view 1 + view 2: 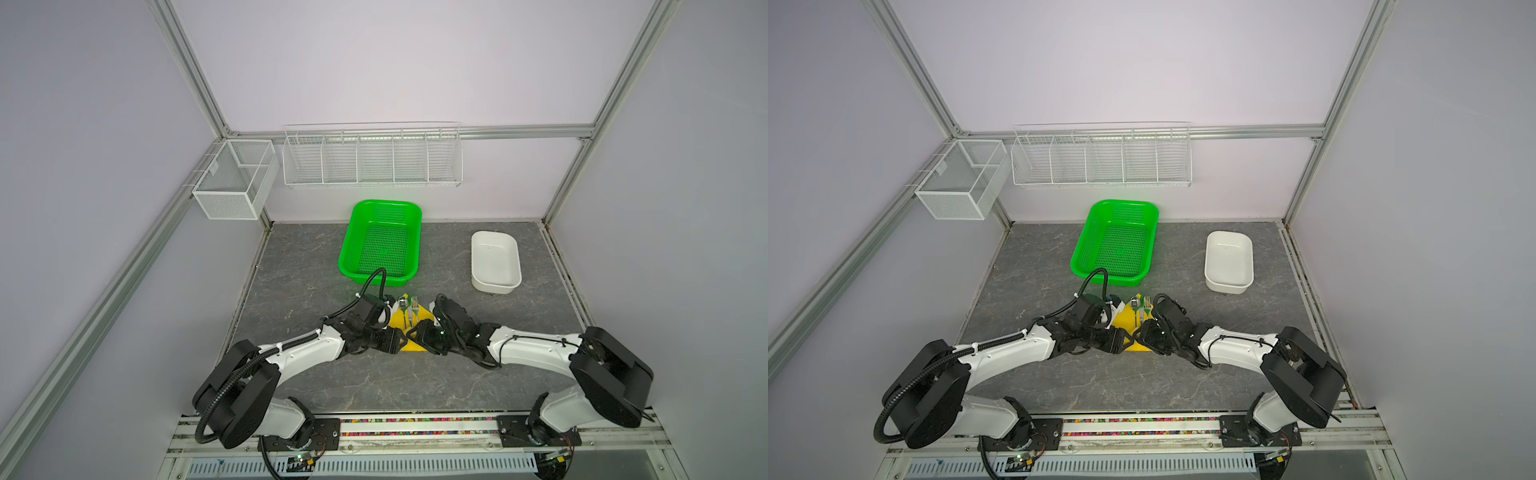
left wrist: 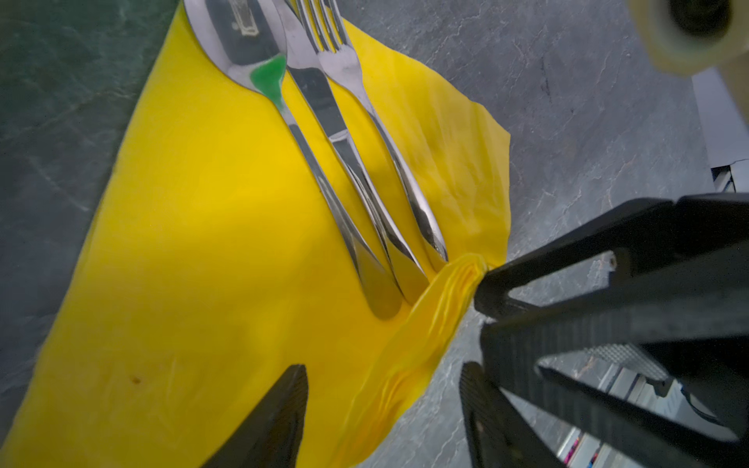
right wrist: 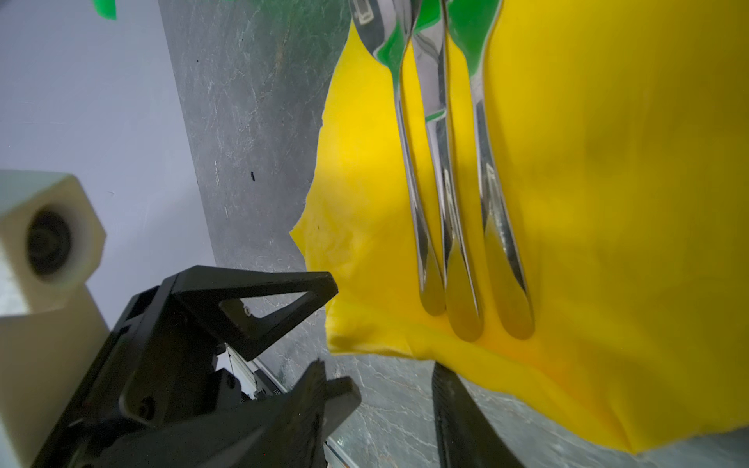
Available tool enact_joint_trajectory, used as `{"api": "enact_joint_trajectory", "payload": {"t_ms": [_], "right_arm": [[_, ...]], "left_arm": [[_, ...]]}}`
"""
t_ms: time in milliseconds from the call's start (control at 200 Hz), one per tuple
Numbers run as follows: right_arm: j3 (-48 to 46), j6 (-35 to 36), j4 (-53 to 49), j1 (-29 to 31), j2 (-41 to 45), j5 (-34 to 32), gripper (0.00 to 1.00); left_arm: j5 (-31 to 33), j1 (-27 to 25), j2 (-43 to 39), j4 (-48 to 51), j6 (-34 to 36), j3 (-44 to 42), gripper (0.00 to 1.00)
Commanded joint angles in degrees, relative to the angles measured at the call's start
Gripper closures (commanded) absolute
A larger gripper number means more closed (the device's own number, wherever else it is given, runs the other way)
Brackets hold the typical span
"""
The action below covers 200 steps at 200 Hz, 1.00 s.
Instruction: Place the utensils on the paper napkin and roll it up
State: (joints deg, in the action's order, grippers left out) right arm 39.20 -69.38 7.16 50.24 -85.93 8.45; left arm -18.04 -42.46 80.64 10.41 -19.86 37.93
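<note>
Left end effector (image 2: 383, 377): released. The jaws stand apart, straddling the raised fold at the near edge of the paper napkin (image 2: 210, 243), with nothing clamped.
Paper napkin: on the bench (image 1: 374, 374) at front centre, just in front of the green basket (image 1: 386, 203), between the 2 arms. The near edge is bunched into pleats by the handle ends.
Utensils (image 3: 446, 202): all 3 lie on the napkin side by side, handles packed close. From left to right they are spoon (image 2: 243, 40), knife (image 2: 320, 105), fork (image 2: 348, 69), heads toward the basket.
Right end effector (image 3: 379, 372): also released, jaws apart at that same near edge. One fingertip pushes into the pleats, and I see no grip on the paper.
Stage: placing looks done; I'd call this the start of the roll.
Risk 1: a tear. This is thin paper already gathered to a point, and a hard tug there could rip it.
Risk 2: a crooked roll. If 1 side lifts ahead of the other, the fold goes over skewed.
Risk 3: sliding steel. Smooth handles on a tilting sheet could fan out or slip toward the basket.
Risk 4: a clash. The 2 end effectors work almost nose to nose, so closing inward could knock fingers together.
</note>
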Motion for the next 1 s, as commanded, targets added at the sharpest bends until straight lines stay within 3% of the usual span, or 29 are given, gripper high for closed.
{"api": "enact_joint_trajectory", "payload": {"t_ms": [0, 120, 420, 580, 845, 995], "right_arm": [[0.8, -0.1, -1.1, -0.4, -0.9, 0.5, 0.54], [0.7, 0.0, -1.1, -0.4, -0.7, 0.4, 0.54], [0.2, 1.6, -5.5, -0.5, 2.3, -1.6, 0.53], [-0.9, 2.1, -7.6, -0.6, 3.9, -2.4, 0.54], [1.3, 4.1, -8.9, -0.5, 0.9, -1.5, 0.75], [2.6, 4.4, -8.9, -0.6, -2.1, -1.5, 0.76]], "left_arm": [[-0.7, 0.0, 1.2, -1.6, 1.8, 1.7, 0.41], [-1.2, 0.0, 2.5, -1.7, 1.8, 2.2, 0.49], [3.2, 0.1, 3.9, -1.0, -0.2, 2.7, 0.82], [3.1, 0.1, 4.8, -0.7, -0.3, 3.5, 0.83], [4.0, 0.1, 6.5, -0.3, -1.2, 4.3, 0.84], [4.7, 0.1, 6.9, -0.2, -1.2, 4.2, 0.84]]}}
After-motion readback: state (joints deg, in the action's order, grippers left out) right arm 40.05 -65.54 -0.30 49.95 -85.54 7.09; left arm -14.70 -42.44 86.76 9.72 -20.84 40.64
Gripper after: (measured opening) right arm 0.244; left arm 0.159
